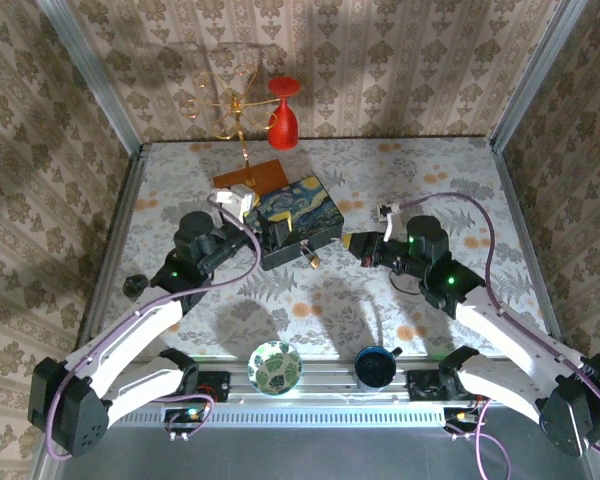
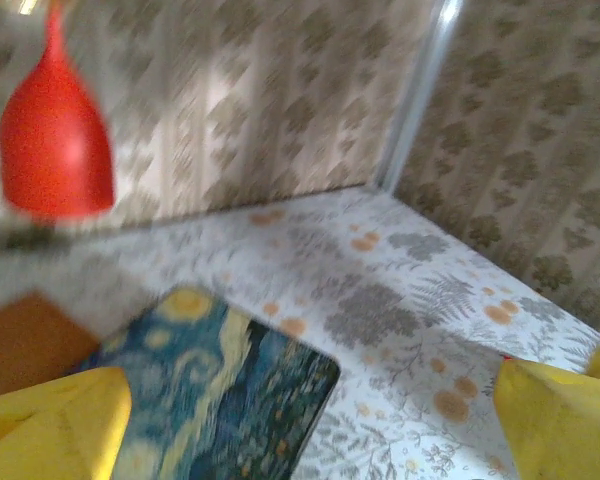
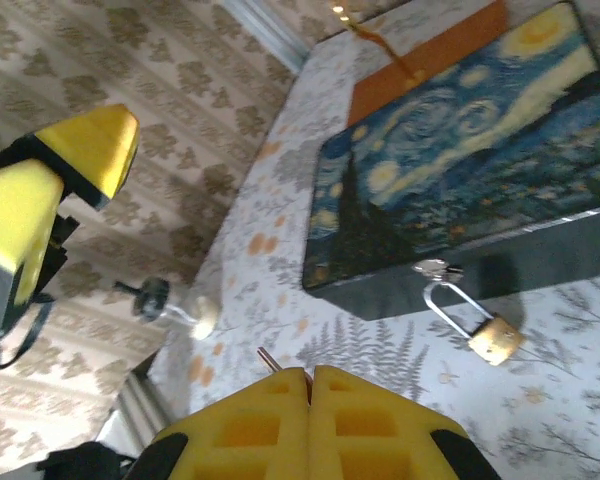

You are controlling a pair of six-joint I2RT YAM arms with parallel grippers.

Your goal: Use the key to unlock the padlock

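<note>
Right gripper (image 1: 352,243), pinched shut on a thin key (image 3: 267,357), sits at 3 o'clock from the padlock (image 1: 311,260) hanging on the blue box's (image 1: 300,215) front; left gripper (image 2: 310,420) gapes wide at the box's 9 o'clock.

Padlock (image 3: 492,338) with shiny metal shackle and matt brassy body, glossy painted box (image 3: 460,180)

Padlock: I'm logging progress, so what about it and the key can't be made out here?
Padlock keyhole: right wrist view, too small.
Key: only a thin tip, perhaps it, above the shut right gripper; fingers hide the rest.
Box front: left wrist view, blurred, cut off below.
</note>
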